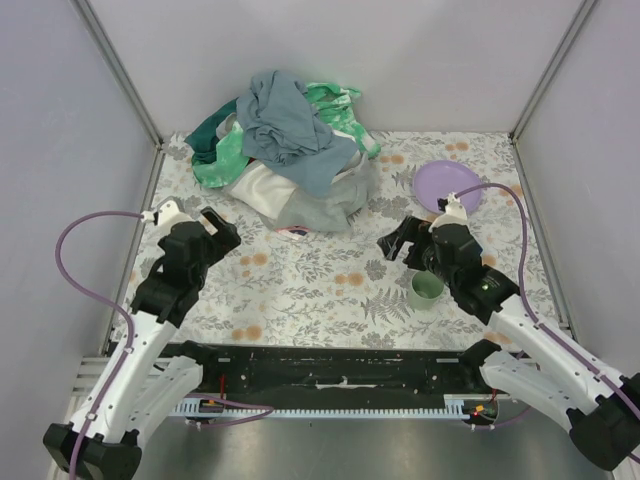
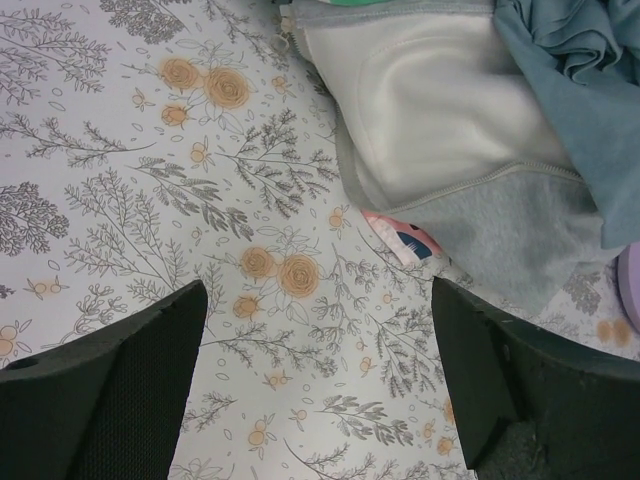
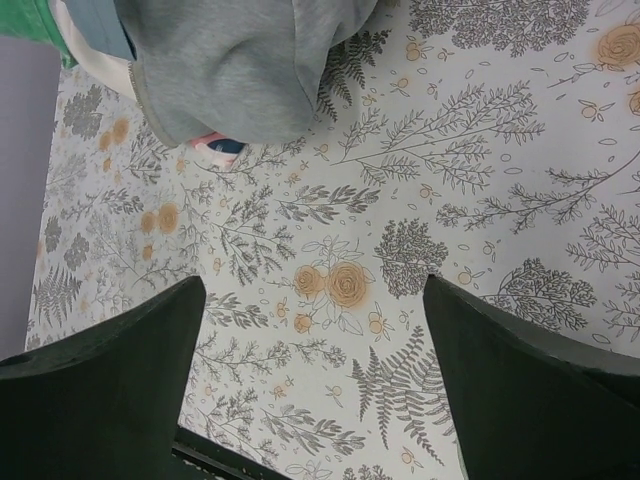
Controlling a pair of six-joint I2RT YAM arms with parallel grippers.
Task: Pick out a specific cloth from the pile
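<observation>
From above, the pile [image 1: 290, 150] sits ahead of both arms, at the far side of the table [image 1: 300, 290]. The left gripper [image 1: 215, 232] and the right gripper [image 1: 400, 243] both hover near its front edge, one on each side. Neither touches it. A green cup [image 1: 426, 289] stands just behind the right jaws, and a purple plate [image 1: 447, 185] lies ahead of them.

In the left wrist view the two fingers [image 2: 120, 385] are spread wide, with only table between them. The pile lies ahead and to the right of the jaws. A pink scrap [image 2: 405, 238] peeks out from under its grey edge.

In the right wrist view the fingers [image 3: 520, 390] are spread wide too, and they hold nothing. The pile is ahead and to the left of the jaws.

The pink scrap looks to be the orange-red cloth. The rest of it may be buried in the pile, but I cannot tell.

So this looks like the very start: reaching and looking, with no grab yet. The next move likely calls for the right gripper to go left to the scrap at the pile's front edge. Then it can pinch only that cloth.
</observation>
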